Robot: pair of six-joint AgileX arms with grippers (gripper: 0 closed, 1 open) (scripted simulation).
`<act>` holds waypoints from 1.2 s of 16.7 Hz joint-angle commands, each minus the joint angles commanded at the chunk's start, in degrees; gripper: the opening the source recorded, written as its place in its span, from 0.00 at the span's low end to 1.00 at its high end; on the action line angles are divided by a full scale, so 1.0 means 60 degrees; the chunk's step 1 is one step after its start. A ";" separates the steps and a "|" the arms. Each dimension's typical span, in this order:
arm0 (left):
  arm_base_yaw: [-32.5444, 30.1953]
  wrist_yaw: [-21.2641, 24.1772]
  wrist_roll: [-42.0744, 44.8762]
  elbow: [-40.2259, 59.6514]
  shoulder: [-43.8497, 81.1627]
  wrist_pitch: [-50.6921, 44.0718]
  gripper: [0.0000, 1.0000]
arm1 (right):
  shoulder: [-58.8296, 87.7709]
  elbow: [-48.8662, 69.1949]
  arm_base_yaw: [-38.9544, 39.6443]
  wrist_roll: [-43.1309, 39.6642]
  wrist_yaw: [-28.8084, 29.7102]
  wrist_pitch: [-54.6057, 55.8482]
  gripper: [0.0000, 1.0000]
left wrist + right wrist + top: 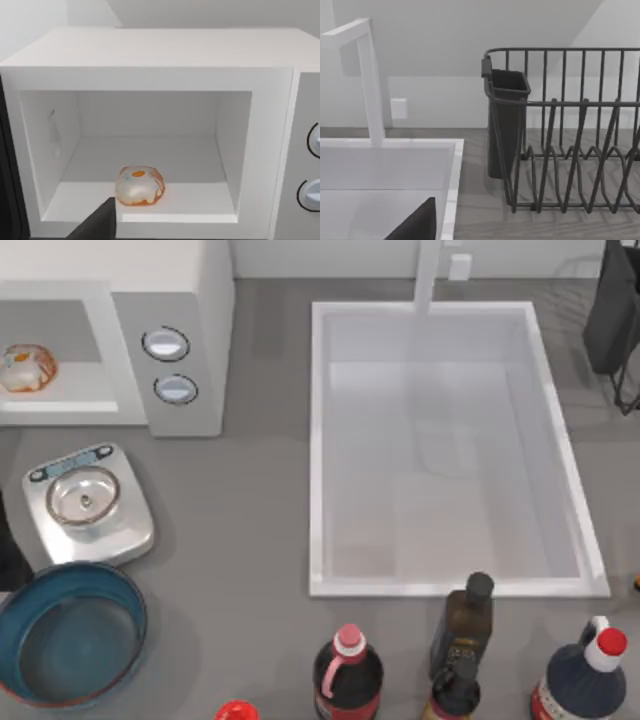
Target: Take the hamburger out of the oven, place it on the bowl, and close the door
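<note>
The oven point(110, 330) stands open at the tabletop's far left corner with the hamburger point(139, 186) still on its floor near the front lip, so nothing has been lifted out yet. The left gripper point(97, 225) hovers just in front of the opening, facing the hamburger, though whether its fingers are spread or closed I cannot tell. The bowl point(70, 635) waits empty at the near left edge beside the scale point(88, 504), so the pick, the placing and the closing of the door all remain.
</note>
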 joint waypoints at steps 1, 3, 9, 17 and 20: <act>0.0036 0.0049 0.0019 0.0286 0.0677 0.0308 1.00 | 0.0000 0.0000 0.0000 0.0000 0.0000 0.0000 1.00; 0.0118 0.0163 0.0063 0.0936 0.2285 0.1011 1.00 | 0.0000 0.0000 0.0000 0.0000 0.0000 0.0000 1.00; 0.0452 0.0586 0.0240 0.3316 0.8219 0.3569 1.00 | 0.0000 0.0000 0.0000 0.0000 0.0000 0.0000 1.00; 0.1010 0.1124 0.0470 0.6562 1.5793 0.6988 1.00 | 0.0000 0.0000 0.0000 0.0000 0.0000 0.0000 1.00; 0.1170 0.1276 0.0526 0.7558 1.8175 0.8037 1.00 | 0.0000 0.0000 0.0000 0.0000 0.0000 0.0000 1.00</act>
